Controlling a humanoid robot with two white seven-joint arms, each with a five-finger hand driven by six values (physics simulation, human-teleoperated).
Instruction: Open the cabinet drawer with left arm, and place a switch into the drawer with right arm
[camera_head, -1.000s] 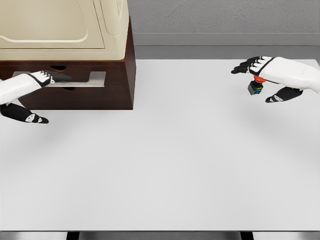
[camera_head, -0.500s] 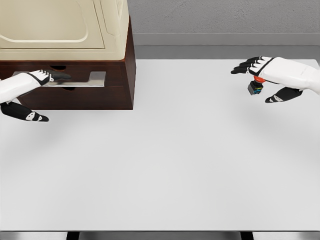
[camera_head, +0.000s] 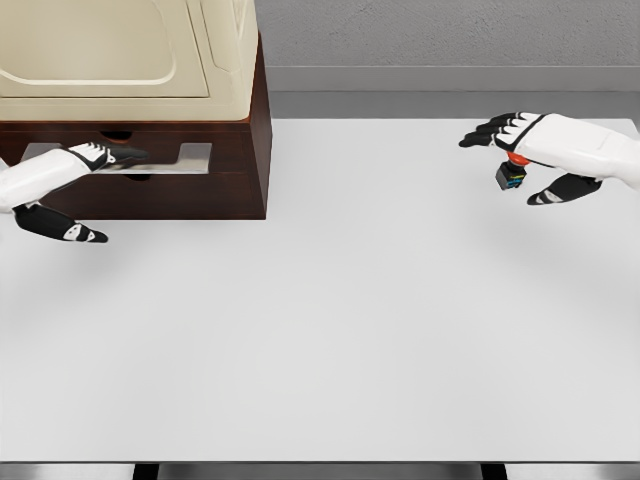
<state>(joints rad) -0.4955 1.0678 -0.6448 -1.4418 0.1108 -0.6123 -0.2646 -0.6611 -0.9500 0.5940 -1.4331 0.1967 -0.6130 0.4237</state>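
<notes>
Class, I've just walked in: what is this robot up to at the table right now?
The left hand reaches to the metal handle on the dark wooden cabinet drawer, which looks closed. The right hand, at the table's far right, hovers with a small red-topped switch beneath its palm, not held.

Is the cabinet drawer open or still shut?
Shut: the drawer front sits flush with the cabinet face, the left hand at its metal handle.

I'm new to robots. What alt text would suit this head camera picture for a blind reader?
A robot's left hand reaches the metal handle of a dark wooden cabinet drawer, while its right hand hovers over a small red-topped switch on a white table.
</notes>
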